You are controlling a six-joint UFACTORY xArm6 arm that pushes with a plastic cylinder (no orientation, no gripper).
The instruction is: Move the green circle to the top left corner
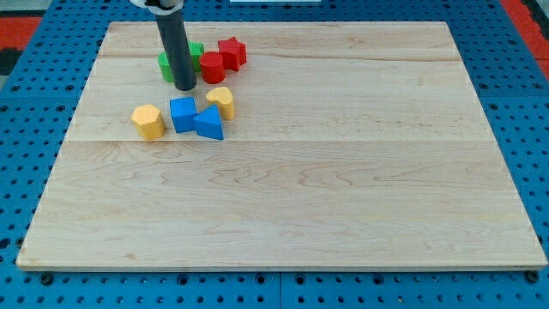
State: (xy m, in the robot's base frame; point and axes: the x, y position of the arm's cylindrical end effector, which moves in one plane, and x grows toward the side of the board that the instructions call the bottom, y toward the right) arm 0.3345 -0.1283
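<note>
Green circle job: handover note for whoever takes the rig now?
My tip is down on the board, just below the green circle, which the rod partly hides.
The green circle sits near the view's top left but short of the corner, with the red circle and red star on its right.
Below the tip lie the blue square, blue triangle, yellow heart and yellow hexagon.
Done: nothing confirmed.
Left: push the green circle up and left into the corner.
</note>
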